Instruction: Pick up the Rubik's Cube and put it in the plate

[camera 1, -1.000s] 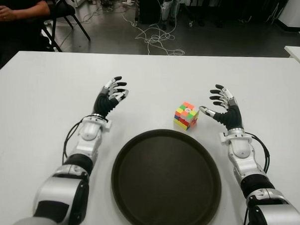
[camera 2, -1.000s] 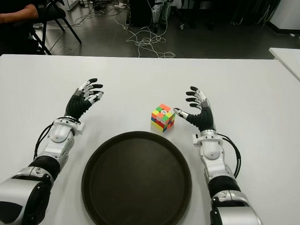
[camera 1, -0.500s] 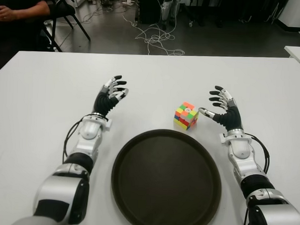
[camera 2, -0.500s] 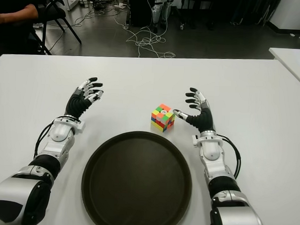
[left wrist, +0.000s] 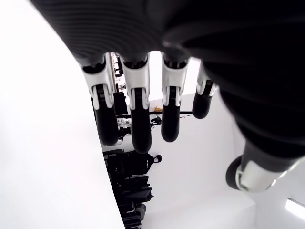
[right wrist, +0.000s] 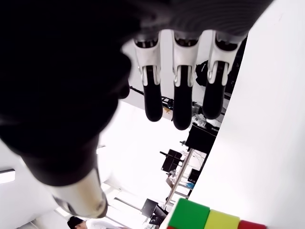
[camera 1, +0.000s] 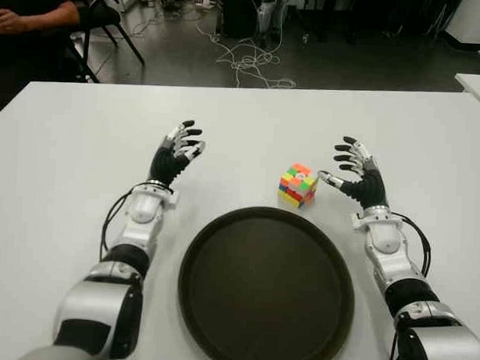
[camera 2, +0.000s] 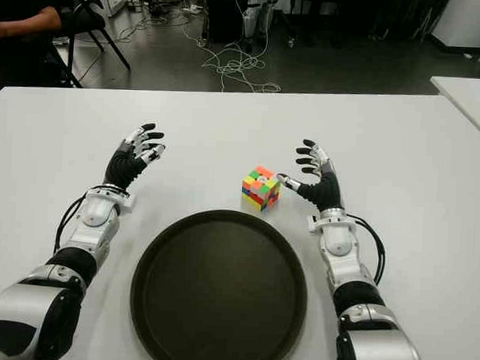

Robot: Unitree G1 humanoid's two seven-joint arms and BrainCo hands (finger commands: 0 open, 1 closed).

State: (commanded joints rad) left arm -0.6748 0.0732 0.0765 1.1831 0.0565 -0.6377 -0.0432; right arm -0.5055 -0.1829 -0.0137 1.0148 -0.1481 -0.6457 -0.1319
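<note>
At the far left, behind the table, a person point(camera 1: 24, 15) in dark clothes sits on a chair point(camera 1: 104, 18); only an arm and part of the body are visible. The white table point(camera 1: 58, 156) fills most of the scene.

The left hand point(camera 1: 176, 155) shows on the left part of the table, well apart from the other things, with its palm turned toward the middle. Its fingers point(left wrist: 138, 121) are spread and almost straight, and they hold nothing.

In the middle, near the robot's side of the table, lies a round dark plate point(camera 1: 210, 306). There is nothing in it.

The Rubik's Cube point(camera 1: 298, 185) stands on the table just beyond the far rim of the plate, a little to the right of the plate's middle. It is not in the plate. It is turned so that one corner points toward the robot, and its faces show green, orange, yellow and red squares.

Just to the right of the cube is the right hand point(camera 1: 356, 171). It is wide open, the fingers point(right wrist: 182, 102) are extended, and the thumb tip point(camera 1: 323, 177) reaches toward the cube and comes very near to it. I cannot tell if the thumb touches it. The hand does not grasp the cube.

On the dark floor behind the table lie white cables point(camera 1: 249, 65).
</note>
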